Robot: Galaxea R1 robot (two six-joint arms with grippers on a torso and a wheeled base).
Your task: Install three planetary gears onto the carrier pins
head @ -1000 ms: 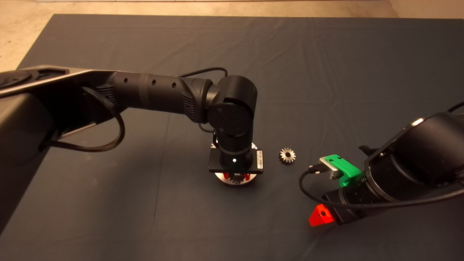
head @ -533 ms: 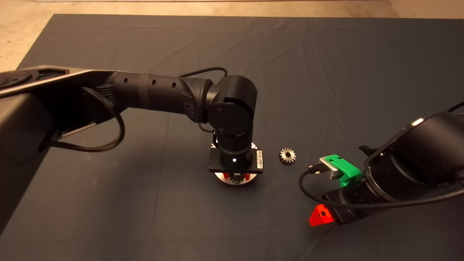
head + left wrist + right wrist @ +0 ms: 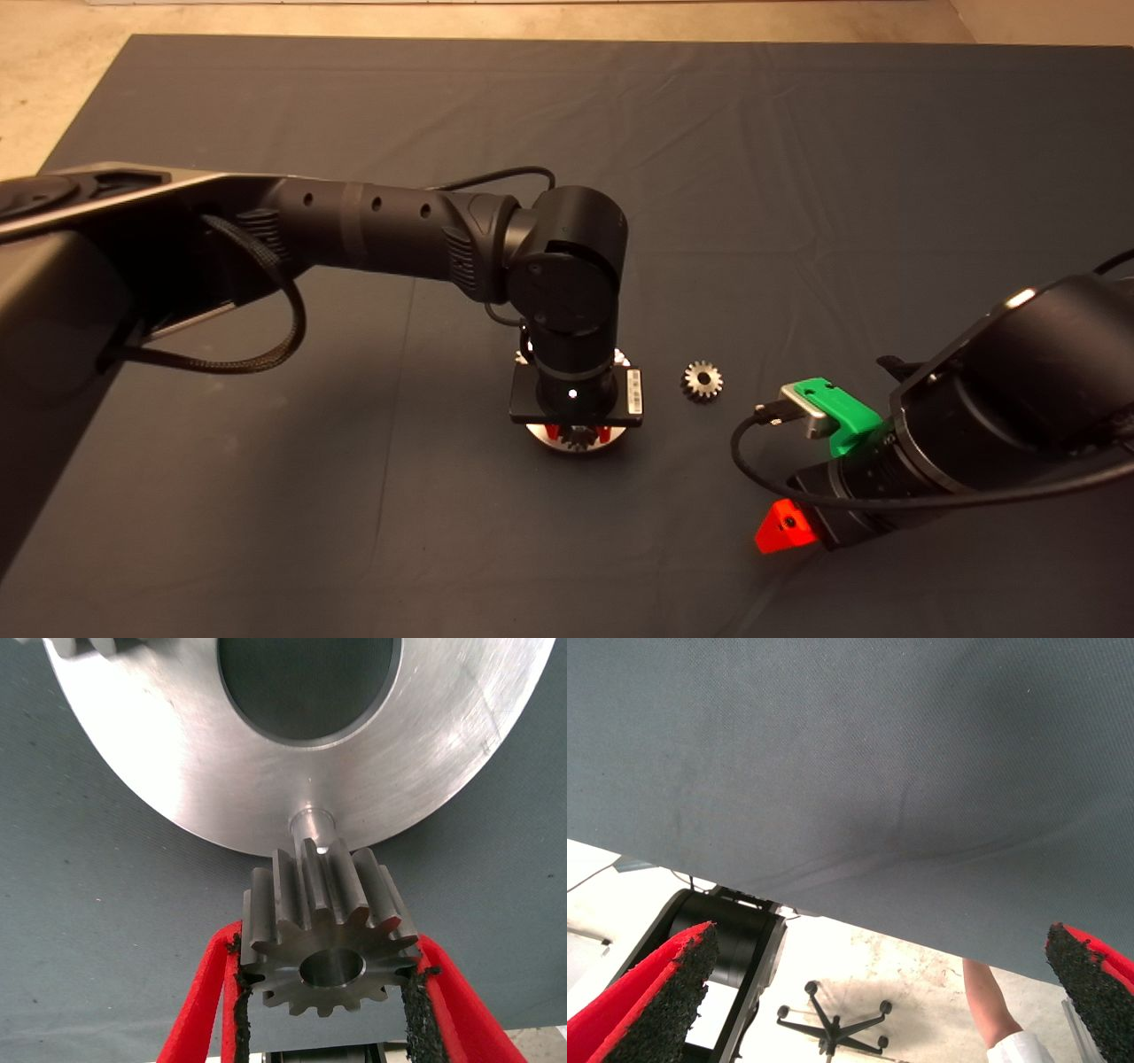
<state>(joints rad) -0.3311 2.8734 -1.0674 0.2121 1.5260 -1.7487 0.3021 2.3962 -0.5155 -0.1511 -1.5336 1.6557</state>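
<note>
My left gripper (image 3: 578,434) hangs over the white disc (image 3: 545,436) at mid-mat, and the arm hides most of the disc. In the left wrist view the gripper (image 3: 330,943) is shut on one silvery planetary gear (image 3: 326,930), its red fingers (image 3: 208,992) pressing both sides. The gear is held just beside a carrier pin (image 3: 312,822) near the rim of the disc (image 3: 177,762), its teeth overlapping the pin. Another toothed piece (image 3: 84,645) shows at the picture's edge. A second gear (image 3: 702,381) lies loose on the mat to the right of the disc. The other pins are out of view.
My right gripper (image 3: 784,527) waits at the lower right with fingers wide apart (image 3: 881,939). Its wrist view looks past the mat edge at the floor, a chair base (image 3: 831,1023) and a person's arm (image 3: 992,1005).
The left arm has sunk very slightly toward the disc with the gear in it. The loose gear and the right arm have not moved.
</note>
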